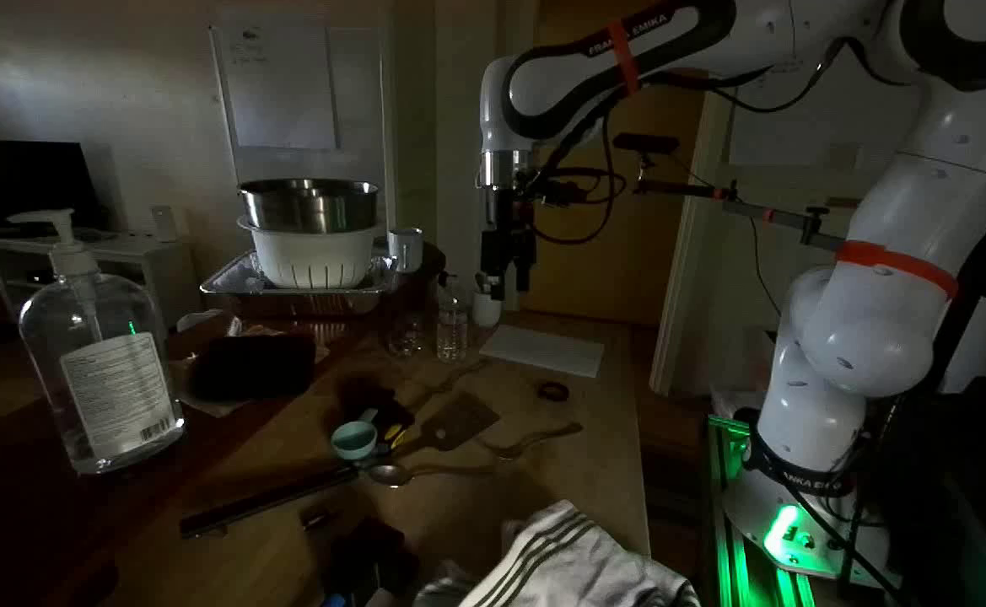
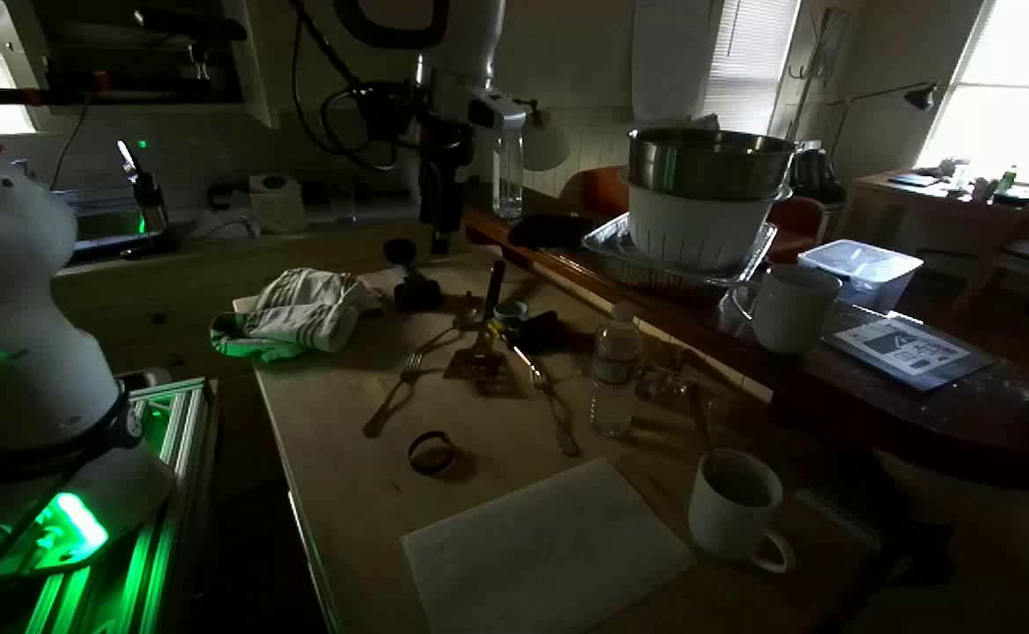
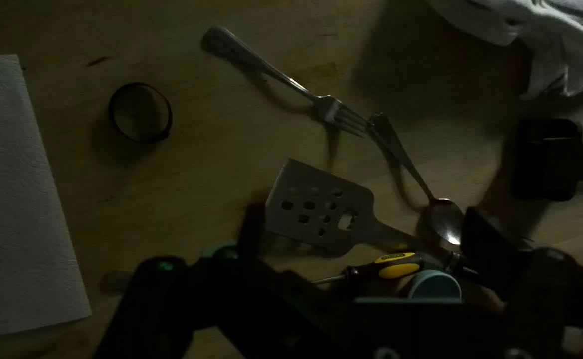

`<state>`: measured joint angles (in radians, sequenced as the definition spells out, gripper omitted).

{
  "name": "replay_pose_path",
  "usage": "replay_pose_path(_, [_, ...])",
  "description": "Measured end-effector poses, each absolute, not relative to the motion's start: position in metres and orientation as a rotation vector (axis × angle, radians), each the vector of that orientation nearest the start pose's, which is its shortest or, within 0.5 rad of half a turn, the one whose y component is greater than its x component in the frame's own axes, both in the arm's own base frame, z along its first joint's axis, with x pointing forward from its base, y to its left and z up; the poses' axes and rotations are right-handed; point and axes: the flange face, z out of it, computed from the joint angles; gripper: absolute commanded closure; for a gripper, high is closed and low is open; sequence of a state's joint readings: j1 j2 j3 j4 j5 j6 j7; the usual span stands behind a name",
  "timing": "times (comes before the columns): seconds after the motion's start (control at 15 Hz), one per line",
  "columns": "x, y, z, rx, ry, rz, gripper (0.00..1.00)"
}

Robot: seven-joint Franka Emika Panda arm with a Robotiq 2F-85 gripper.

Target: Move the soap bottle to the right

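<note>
I see the gripper [image 1: 510, 287] hanging over the worktop [image 1: 585, 464], its fingers [image 3: 488, 239] spread apart in the wrist view. The soap bottle [image 1: 115, 371] stands upright at nine o'clock from the gripper in an exterior view, well apart from it. On the worktop I make out a spatula [image 3: 364, 219], with a fork [image 3: 291, 82] at eleven o'clock and a dark ring [image 3: 163, 134] at ten in the wrist view.
</note>
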<state>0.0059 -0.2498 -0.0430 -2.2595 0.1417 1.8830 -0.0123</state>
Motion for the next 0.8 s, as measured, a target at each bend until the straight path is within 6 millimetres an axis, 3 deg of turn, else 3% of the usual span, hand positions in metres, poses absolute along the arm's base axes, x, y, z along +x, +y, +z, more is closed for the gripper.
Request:
replay_pose_path(0.4, [0.459,-0.007,0.455,-2.988,0.112,0.185,0.00])
replay_pose_path(0.53, [0.463,0.002,0.457,-3.000,0.028,0.172,0.00])
replay_pose_path(0.67, [0.478,0.035,0.466,-3.013,-0.130,0.124,0.00])
replay_pose_path(0.8, [0.498,0.084,0.477,-3.011,-0.302,0.069,0.00])
